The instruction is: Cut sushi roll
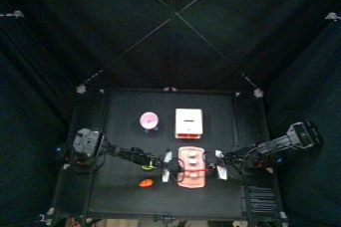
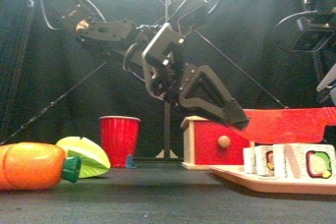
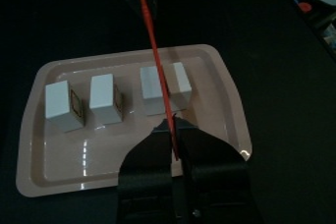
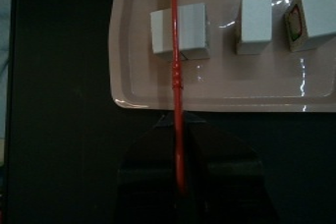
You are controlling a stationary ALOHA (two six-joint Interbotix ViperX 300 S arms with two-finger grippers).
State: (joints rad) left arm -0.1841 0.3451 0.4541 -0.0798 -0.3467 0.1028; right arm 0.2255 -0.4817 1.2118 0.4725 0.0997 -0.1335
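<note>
The sushi roll (image 1: 193, 164) lies on a pale pink tray (image 3: 79, 164) at the table's front middle, as several white blocks in a row (image 3: 102, 98). My left gripper (image 3: 171, 135) is shut on a thin red knife (image 3: 152, 56), seen edge-on, whose blade crosses the block (image 3: 167, 86) at one end of the row. My right gripper (image 4: 178, 120) is shut on a red knife (image 4: 175, 22) too, over an end block (image 4: 192, 29). In the front view a broad red blade (image 2: 296, 125) hangs just above the pieces (image 2: 292, 159).
A white box (image 1: 188, 120) and a red cup sit behind the tray. A small orange piece (image 1: 144, 183) lies front left. The front view shows an orange toy (image 2: 29, 164), a green slice (image 2: 82, 154) and a red cup (image 2: 118, 140).
</note>
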